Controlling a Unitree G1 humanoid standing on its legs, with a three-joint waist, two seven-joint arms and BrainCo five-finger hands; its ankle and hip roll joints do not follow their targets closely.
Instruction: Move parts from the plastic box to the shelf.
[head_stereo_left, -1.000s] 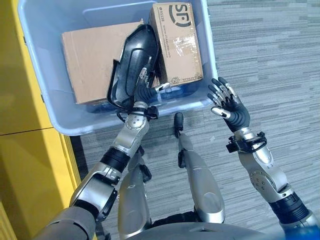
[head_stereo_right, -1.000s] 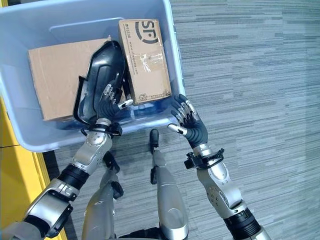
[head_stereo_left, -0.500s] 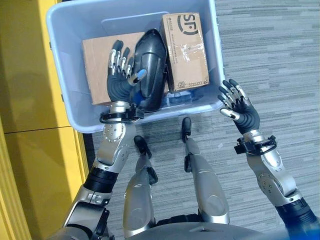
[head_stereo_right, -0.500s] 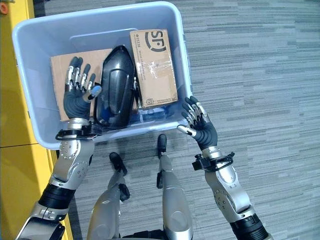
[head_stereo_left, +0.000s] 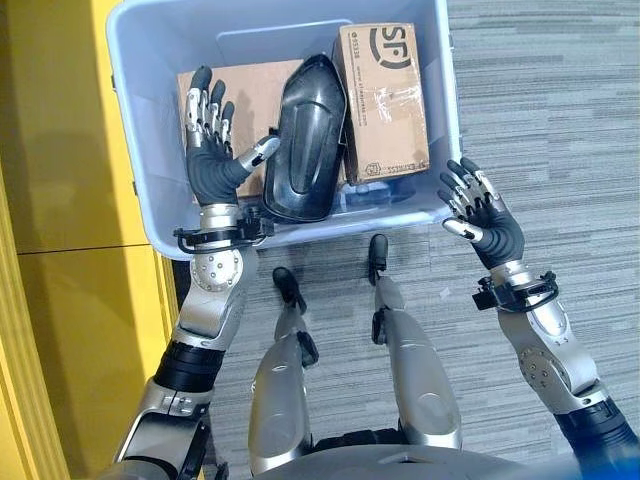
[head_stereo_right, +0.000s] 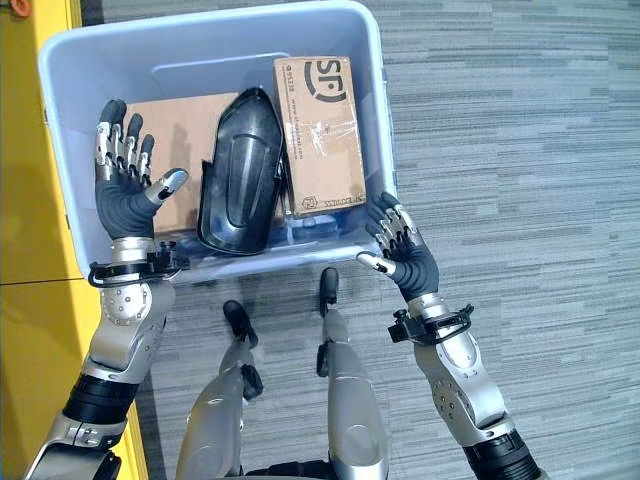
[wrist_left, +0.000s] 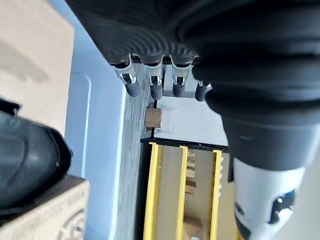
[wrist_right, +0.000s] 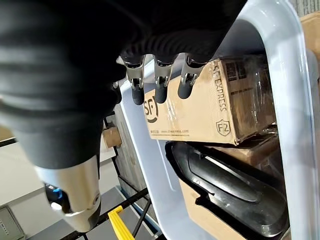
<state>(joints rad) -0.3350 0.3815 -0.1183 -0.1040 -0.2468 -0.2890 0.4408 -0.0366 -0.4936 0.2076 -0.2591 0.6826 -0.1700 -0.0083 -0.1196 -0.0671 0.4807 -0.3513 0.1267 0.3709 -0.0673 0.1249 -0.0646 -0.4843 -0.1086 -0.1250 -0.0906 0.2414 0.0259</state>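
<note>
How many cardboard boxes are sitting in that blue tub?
2. A large flat cardboard box lies on the tub's left side, partly under the black part; a smaller printed box lies to the right of it. More could be hidden underneath.

The grey striped carpet floor (head_stereo_left: 560, 120) bears the blue plastic box (head_stereo_left: 140, 160) (open-topped, beside a yellow wall).
</note>
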